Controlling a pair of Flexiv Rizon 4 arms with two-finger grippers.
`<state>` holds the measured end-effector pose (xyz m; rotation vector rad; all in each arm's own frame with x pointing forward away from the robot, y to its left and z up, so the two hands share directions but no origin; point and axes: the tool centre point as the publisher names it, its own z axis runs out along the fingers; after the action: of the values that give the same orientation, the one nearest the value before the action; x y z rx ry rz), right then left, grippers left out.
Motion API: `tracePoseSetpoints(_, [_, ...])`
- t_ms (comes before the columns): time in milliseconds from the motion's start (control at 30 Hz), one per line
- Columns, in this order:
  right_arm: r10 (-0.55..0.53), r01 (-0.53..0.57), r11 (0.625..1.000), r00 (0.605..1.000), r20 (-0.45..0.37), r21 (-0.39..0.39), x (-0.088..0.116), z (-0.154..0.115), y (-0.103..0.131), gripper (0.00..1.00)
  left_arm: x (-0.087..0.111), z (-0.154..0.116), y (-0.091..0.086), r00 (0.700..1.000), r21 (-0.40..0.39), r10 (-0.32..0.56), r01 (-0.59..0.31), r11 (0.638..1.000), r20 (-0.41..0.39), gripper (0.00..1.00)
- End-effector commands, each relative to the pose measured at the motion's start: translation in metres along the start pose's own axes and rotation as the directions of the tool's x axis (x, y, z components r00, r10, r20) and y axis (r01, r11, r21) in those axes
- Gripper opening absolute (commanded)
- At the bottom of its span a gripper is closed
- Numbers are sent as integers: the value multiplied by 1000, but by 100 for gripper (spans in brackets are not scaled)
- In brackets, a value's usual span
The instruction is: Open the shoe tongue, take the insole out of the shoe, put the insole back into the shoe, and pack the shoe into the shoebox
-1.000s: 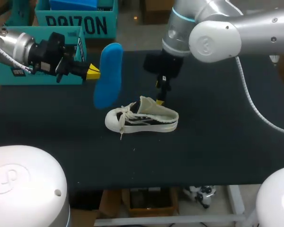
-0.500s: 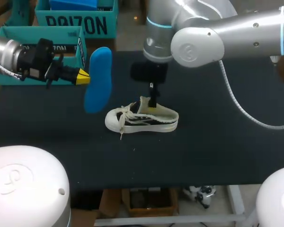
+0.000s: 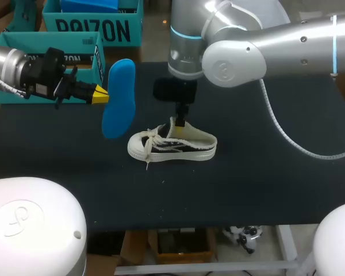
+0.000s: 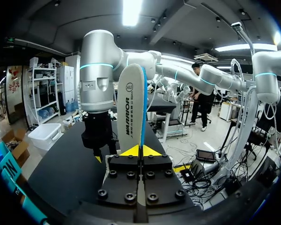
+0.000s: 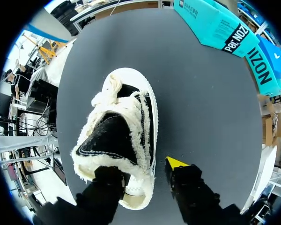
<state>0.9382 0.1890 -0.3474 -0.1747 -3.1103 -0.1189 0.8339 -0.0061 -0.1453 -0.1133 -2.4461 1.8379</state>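
The shoe [image 3: 172, 146] lies on its sole near the middle of the desk [image 3: 264, 184], toe toward the left arm's side and laces loose. The right tool [image 3: 181, 122] hangs over the shoe's opening. The right wrist view adds detail: that tool [image 5: 143, 168] is spread, with one finger on the shoe's [image 5: 119, 131] fleecy collar and the yellow-tipped one just beside the shoe's outer wall, over bare desk [image 5: 201, 103]. The blue insole [image 3: 119, 98] hangs in the air, up and to the toe side of the shoe. The left tool [image 3: 100, 95] pinches it by its edge. In the left wrist view the insole [image 4: 131, 108] stands upright between that tool's [image 4: 140, 151] yellow tips, and the shoe is partly hidden from view. A teal shoebox [image 3: 46, 43] sits well beyond the shoe's toe, behind the left arm; what it holds cannot be made out.
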Motion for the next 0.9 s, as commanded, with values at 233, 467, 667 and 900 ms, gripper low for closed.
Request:
tracePoseSetpoints(233, [54,-54,997,999,8,54,6,0,3,0,-3,-2,1,999,9,12,-12,1000,-33,0])
tracePoseSetpoints(467, [111,-111,992,994,9,61,7,-1,2,0,-4,0,-2,997,21,22,-21,1000,-74,0])
tracePoseSetpoints(667, [216,-216,976,976,10,39,10,-10,-6,0,-7,3,-10,993,51,14,-8,999,-116,0])
tracePoseSetpoints(900, [386,-386,922,922,-4,-22,19,-24,-23,0,-5,10,-29,983,85,31,-16,996,-183,0])
